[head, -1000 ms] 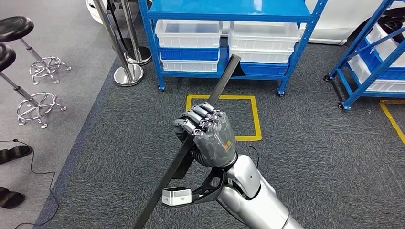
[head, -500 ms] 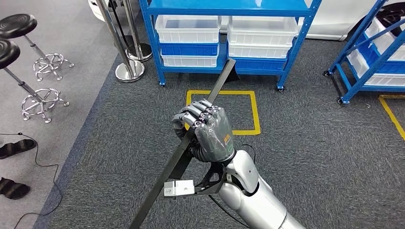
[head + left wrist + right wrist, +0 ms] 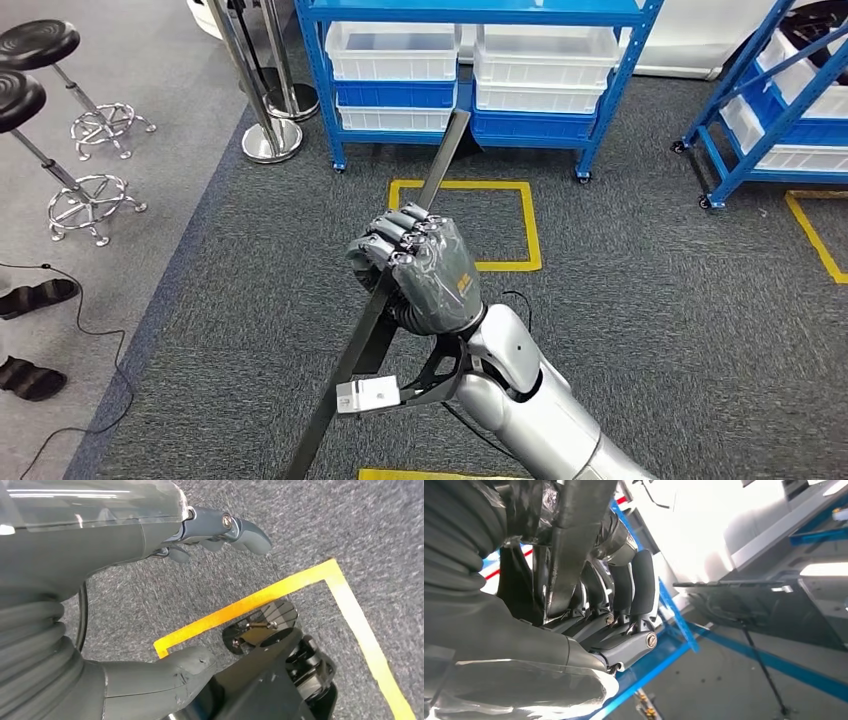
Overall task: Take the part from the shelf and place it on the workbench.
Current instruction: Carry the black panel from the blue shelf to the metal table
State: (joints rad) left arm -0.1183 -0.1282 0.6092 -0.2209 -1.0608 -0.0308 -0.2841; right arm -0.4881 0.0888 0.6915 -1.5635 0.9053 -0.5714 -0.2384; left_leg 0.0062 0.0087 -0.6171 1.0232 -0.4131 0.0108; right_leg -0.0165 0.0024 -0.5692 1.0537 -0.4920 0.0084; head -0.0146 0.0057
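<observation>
Right now I've got the part, a long flat black bar [image 3: 385,310] with a dull metal look, off the shelf and in the air, so by my reckoning the pick is done and the carry and the set-down are both left; no desk shows in any of my views, so I can't say how far off the drop is. From the head camera the bar runs on a slant from low near the picture's bottom edge up past the knuckles, its far end pointing toward the blue steel shelf unit [image 3: 322,70] with its white plastic bins [image 3: 390,48]. My right robot hand [image 3: 420,272] is wrapped around the bar near its middle, fingers curled over the front face, with a long stretch sticking out above and below the grip. The right wrist camera confirms it: the dark fingers [image 3: 643,582] fold around the grey bar at close range. My left robot hand [image 3: 150,540] hangs low over the grey carpet with nothing in it, its fingers loosely bent and apart. A yellow taped square [image 3: 531,225] on the carpet lies beyond the held bar, in front of the shelf.
</observation>
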